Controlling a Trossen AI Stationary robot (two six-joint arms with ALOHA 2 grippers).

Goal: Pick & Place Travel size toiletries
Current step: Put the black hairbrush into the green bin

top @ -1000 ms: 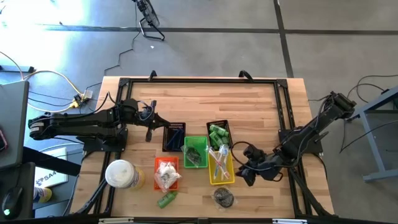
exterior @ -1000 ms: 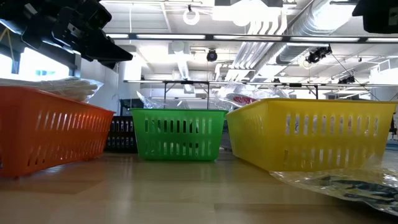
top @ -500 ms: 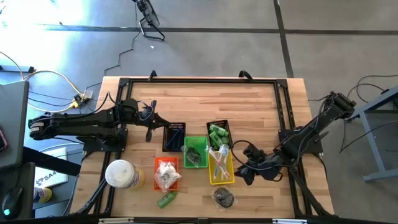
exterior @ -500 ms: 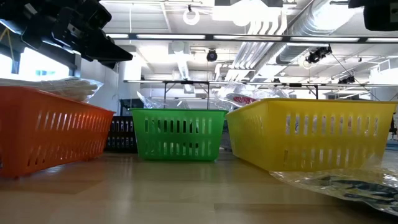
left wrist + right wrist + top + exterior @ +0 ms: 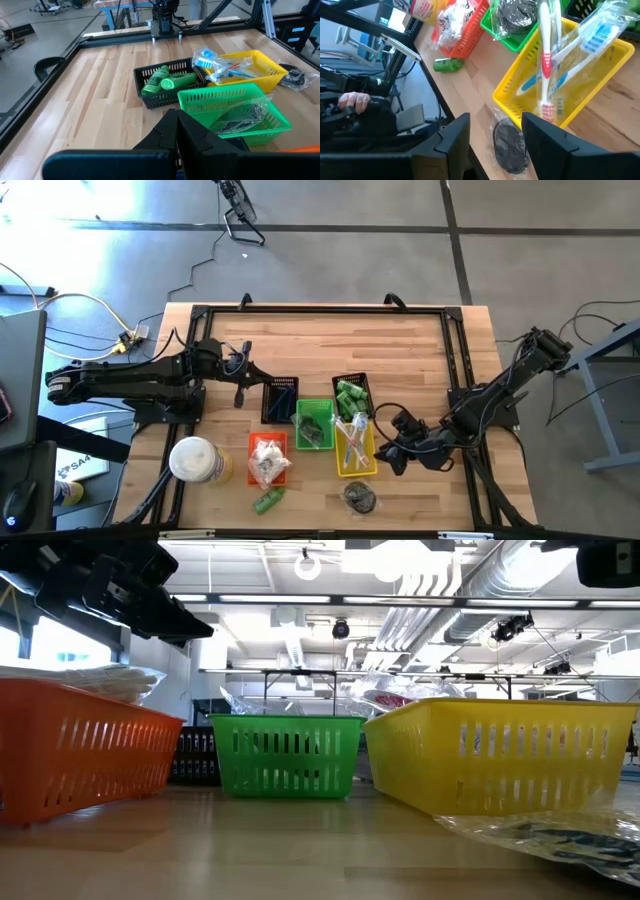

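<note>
My right gripper (image 5: 392, 458) hovers open just right of the yellow basket (image 5: 356, 448), which holds wrapped toothbrushes (image 5: 547, 60). Its fingers stand behind and to the right of a dark clear-wrapped piece (image 5: 510, 142) that lies flat on the table near the front edge (image 5: 360, 497). A small green tube (image 5: 268, 501) lies on the table in front of the orange basket (image 5: 268, 460), which holds white wrapped pieces. My left gripper (image 5: 240, 392) is shut and empty, left of a black basket (image 5: 280, 400). Green tubes (image 5: 167, 80) lie in the other black basket.
The green basket (image 5: 313, 425) holds dark wrapped pieces. A large round white-and-yellow container (image 5: 195, 460) stands at the front left. A dark frame (image 5: 320, 310) rims the table. A person's hand (image 5: 352, 100) shows beyond the near edge. Bare wood lies toward the far side.
My right arm has crept a little toward the table's left, toward the yellow basket. Nothing else has moved.
</note>
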